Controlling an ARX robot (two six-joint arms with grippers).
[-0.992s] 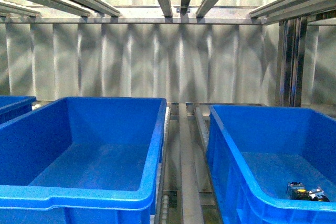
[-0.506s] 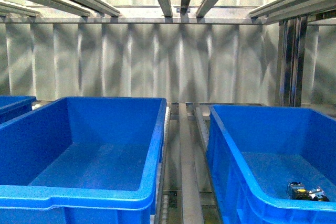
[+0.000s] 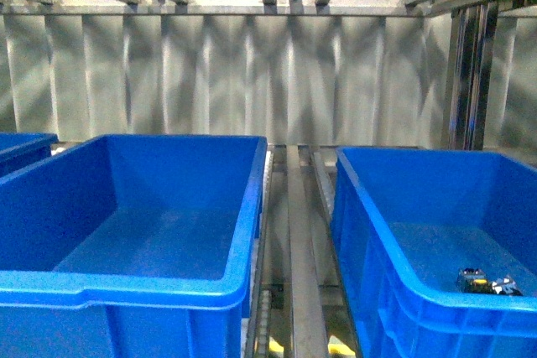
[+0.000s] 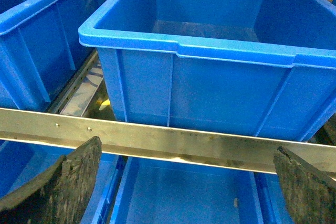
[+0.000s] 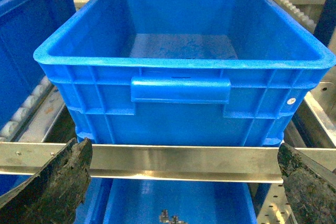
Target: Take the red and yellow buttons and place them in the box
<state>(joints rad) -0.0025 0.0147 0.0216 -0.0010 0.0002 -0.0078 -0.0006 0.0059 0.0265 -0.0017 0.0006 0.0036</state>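
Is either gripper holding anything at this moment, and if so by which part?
Nothing is held. The left gripper and the right gripper are both open, with only a metal rail and blue crates showing between their fingertips.

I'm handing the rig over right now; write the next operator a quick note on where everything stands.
Left gripper: jaws wide open, empty, below the shelf rail.
Right gripper: the same, open and empty.
Front view: left crate looks empty; right crate holds a few small dark items, one showing yellow, too small to identify. No red caps visible.
Done: cannot confirm any placement.
Left: locate the red and yellow buttons, pick them, place them in the box.
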